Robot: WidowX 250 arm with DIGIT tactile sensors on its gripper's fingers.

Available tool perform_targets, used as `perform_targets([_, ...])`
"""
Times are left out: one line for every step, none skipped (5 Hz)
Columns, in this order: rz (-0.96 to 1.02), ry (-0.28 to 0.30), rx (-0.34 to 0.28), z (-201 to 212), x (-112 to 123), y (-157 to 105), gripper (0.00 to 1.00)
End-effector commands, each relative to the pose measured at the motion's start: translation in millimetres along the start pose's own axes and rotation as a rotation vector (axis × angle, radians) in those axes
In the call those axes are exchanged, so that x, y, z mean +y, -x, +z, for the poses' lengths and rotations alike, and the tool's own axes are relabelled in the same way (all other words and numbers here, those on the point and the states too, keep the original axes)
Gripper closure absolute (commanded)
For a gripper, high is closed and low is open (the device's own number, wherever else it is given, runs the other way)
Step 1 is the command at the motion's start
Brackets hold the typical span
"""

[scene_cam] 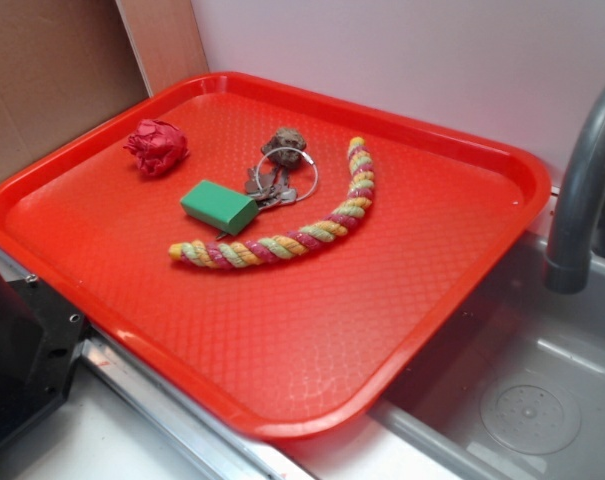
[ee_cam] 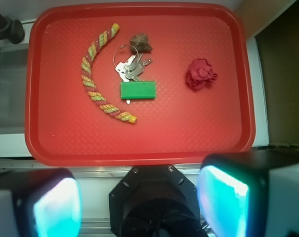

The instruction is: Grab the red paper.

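A: Teal-lit pads (ee_cam: 58, 210) on the gripper (ee_cam: 139, 202), wrist view – spread wide, nothing btwn them. It hangs high, over the counter just off one long edge of the tray (ee_cam: 139, 153).

B: Red paper?

A: On the tray. Red paper (ee_cam: 200, 74) sits alone nr a short edge, a crumpled rose-like wad, not touching anything. Exterior view: red paper (scene_cam: 157, 147) is close to the tray's (scene_cam: 312, 360) far-left rim, by the cardboard.

B: Nearest neighbour?

A: Green block (ee_cam: 138, 91), approx mid-tray, clear gap to the paper. Keys on a ring (ee_cam: 129, 66) just beside the block, on its side away from the gripper; a key tip pokes out under the block. Brown lump (ee_cam: 141, 43) at the ring's far side, touching or nearly – can't tell.

B: Rope?

A: Braided rope (ee_cam: 97, 74), pink/yellow/green, curves like a banana beyond the keys, twd the other short edge. No contact w/ block.

B: Off-tray?

A: Grey faucet (scene_cam: 582, 190) and sink basin (scene_cam: 532, 400) past that end.
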State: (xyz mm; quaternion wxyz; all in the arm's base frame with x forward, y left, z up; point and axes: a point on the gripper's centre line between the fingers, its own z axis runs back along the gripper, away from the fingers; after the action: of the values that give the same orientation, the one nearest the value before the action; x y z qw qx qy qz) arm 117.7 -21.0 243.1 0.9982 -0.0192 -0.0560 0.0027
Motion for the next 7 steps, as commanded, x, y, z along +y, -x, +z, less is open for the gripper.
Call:
perform_targets([0.000,0.000,0.000,0,0,0,0.00])
perform_targets([0.059,-0.017,-0.015,-30,23,-25,0.00])
perform_targets([0.075,-0.014,-0.031,-39,34,-33,0.00])
perform_targets([0.075,-0.014,-0.031,-39,34,-33,0.00])
perform_targets([0.075,-0.014,-0.031,-39,34,-33,0.00])
perform_targets([0.075,-0.014,-0.031,-39,34,-33,0.00])
perform_targets([0.264,-0.012,-0.031,-61,77,-50,0.00])
